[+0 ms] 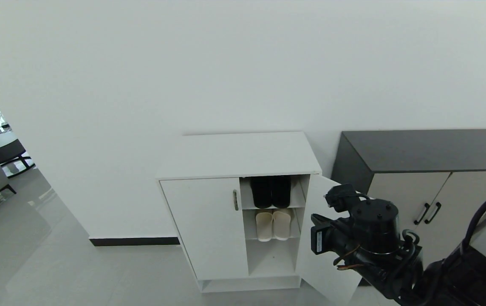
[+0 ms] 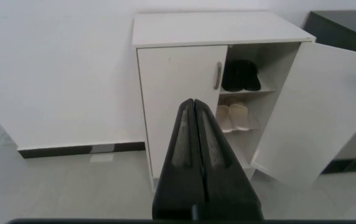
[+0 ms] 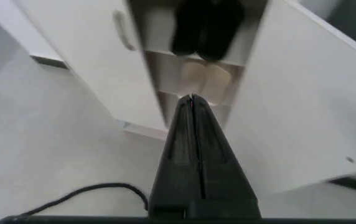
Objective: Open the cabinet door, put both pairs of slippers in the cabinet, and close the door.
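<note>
Cabinet: the white cabinet (image 1: 234,155) stands against the wall; its left door (image 1: 202,225) is closed.
Right door: the right door (image 1: 323,272) is swung wide open, so the opening step looks done.
Black slippers: the black slippers (image 1: 270,191) sit side by side on the cabinet's top shelf.
Cream slippers: the cream slippers (image 1: 273,224) sit side by side on the shelf below; the bottom shelf is bare.
Left gripper: the left gripper (image 2: 194,102) hangs out in front of the cabinet, fingers pressed together, holding nothing.
Right gripper: the right gripper (image 3: 192,99) is in front of the cabinet's open side, near the right door, fingers together and empty.
Left to do: by my reading, only closing the right door.
</note>
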### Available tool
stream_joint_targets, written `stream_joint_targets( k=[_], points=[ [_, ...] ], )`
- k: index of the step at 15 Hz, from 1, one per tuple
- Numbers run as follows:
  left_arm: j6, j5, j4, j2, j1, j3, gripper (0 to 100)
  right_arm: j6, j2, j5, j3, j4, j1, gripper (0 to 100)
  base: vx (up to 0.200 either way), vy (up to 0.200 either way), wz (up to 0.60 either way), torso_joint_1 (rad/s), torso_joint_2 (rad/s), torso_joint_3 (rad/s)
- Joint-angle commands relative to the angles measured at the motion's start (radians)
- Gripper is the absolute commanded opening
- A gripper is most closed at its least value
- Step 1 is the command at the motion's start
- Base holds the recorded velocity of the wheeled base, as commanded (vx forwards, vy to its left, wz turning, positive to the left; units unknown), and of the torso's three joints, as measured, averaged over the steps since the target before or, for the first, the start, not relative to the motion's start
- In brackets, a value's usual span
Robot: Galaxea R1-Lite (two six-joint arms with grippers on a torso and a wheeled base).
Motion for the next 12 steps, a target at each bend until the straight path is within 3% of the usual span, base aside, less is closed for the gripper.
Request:
stream_joint_targets(
  k=[1,3,8,10,12],
  points=[
    [-0.001,0.0,-0.001,0.001,0.0,0.0,0,0.0,0.012,0.001,0.007,-0.002,0.0,0,0.0,0.0,0.0,0.0,0.0,0.0],
    [-0.001,0.0,-0.001,0.001,0.0,0.0,0,-0.042,0.007,-0.002,0.013,-0.008,-0.022,0,0.0,0.0,0.0,0.0,0.0,0.0],
    [0.002,0.002,-0.001,0.001,0.0,0.0,0,-0.152,-0.005,0.004,-0.007,-0.039,-0.243,0,0.0,0.0,0.0,0.0,0.0,0.0],
    [0.002,0.002,-0.001,0.001,0.0,0.0,0,-0.152,-0.002,0.015,-0.007,-0.039,-0.244,0,-0.1,0.0,0.0,0.004,0.0,0.001],
    [0.001,0.002,-0.001,0.001,0.0,0.0,0,-0.144,-0.001,0.015,0.0,-0.041,-0.183,0,-0.2,0.0,0.0,0.01,0.01,0.005]
  ],
)
